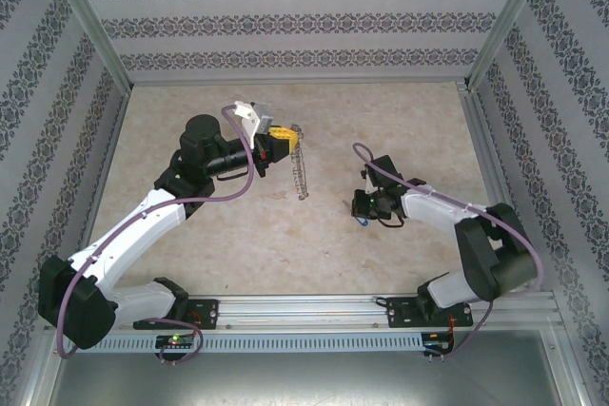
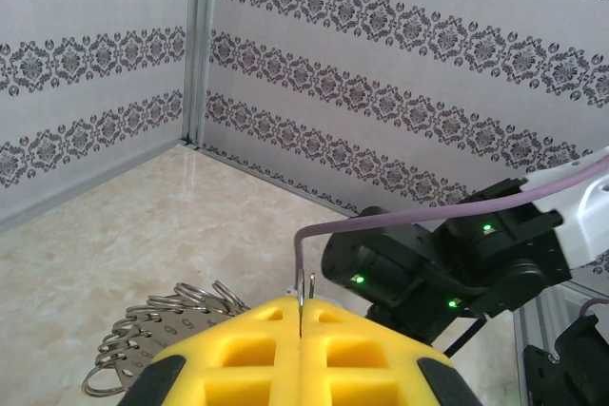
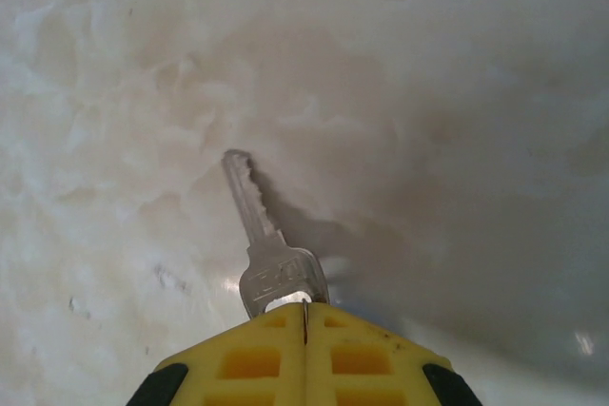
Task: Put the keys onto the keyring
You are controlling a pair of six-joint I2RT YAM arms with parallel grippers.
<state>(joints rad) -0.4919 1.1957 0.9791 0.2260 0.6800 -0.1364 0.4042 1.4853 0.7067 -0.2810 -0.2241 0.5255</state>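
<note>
A: so left hand is clenched on the keyring, wire end pinched. The floppy chain dangles, it'll probably swing.
B: yeah, right hand pinches the key by its head, blade toward the counter. Looks stiff, tiny, slippery.

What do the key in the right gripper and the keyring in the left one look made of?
The key looks like bare silvery metal: dull grey sheen, stamped head, toothed blade edge. The keyring also looks metal: thin bright wire loops with glints along them; whether plated or plain steel can't be told.
</note>
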